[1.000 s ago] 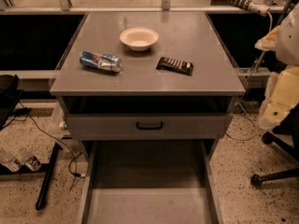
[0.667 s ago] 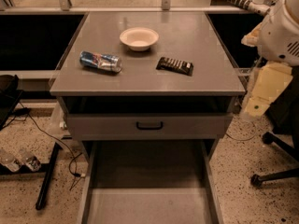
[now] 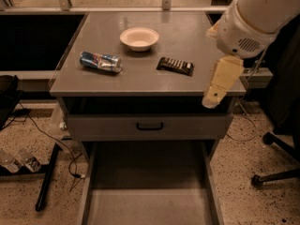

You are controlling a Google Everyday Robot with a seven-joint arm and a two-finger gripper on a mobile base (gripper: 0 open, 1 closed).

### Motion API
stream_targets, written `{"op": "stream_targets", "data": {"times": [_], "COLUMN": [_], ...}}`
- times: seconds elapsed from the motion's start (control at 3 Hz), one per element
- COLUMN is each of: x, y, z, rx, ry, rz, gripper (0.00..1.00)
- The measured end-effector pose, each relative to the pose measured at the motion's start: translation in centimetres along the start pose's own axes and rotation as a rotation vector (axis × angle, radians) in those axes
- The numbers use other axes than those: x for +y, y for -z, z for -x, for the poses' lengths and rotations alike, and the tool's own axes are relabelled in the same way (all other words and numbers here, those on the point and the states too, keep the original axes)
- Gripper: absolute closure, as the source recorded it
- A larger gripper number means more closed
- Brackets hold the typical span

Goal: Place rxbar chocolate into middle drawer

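About the gripper point(image 3: 216, 90): hangs at 3 o'clock in the view, well above the front right corner of the table top point(image 3: 187, 32). Cannot tell if open or closed. Holds nothing that can be seen. Sits much closer to the middle now than a second ago, when way out at the right edge. Looks like the start of a reach for the snack.

Next out, at 10 o'clock from the gripper: the rxbar chocolate point(image 3: 175, 65). Lies flat on the table top, near the gripper but not touching, in the same spot as before. Not picked up yet. Shows a row of white letters on the dark wrapper, too small to read.

Farther out, at 9 o'clock: a squashed can point(image 3: 100, 61), blue and silver, with no name to read. At 11 o'clock: a small pale bowl point(image 3: 139, 38). No move from either one.

Down at 7 o'clock: a shut drawer front point(image 3: 108, 125) with a black handle. Below that, at 6 o'clock in the view: the middle drawer point(image 3: 145, 205), already pulled out, plain grey floor showing. Seems ready for the bar.
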State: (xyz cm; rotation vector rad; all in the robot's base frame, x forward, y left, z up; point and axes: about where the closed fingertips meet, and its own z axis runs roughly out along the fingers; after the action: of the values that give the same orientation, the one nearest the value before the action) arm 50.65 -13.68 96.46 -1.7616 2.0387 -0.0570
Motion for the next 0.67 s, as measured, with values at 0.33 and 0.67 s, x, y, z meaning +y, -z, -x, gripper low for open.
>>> {"op": "stream_targets", "data": {"times": [0.33,0.67], "x": [-2.7,-5.5], "y": [-2.5,-5.1], "z": [1.3,2.0], "rx": [-0.073,-0.155], "ry": [0.021,0.022], "rz": [-0.019,-0.031], "gripper": [0.0,0.0]}}
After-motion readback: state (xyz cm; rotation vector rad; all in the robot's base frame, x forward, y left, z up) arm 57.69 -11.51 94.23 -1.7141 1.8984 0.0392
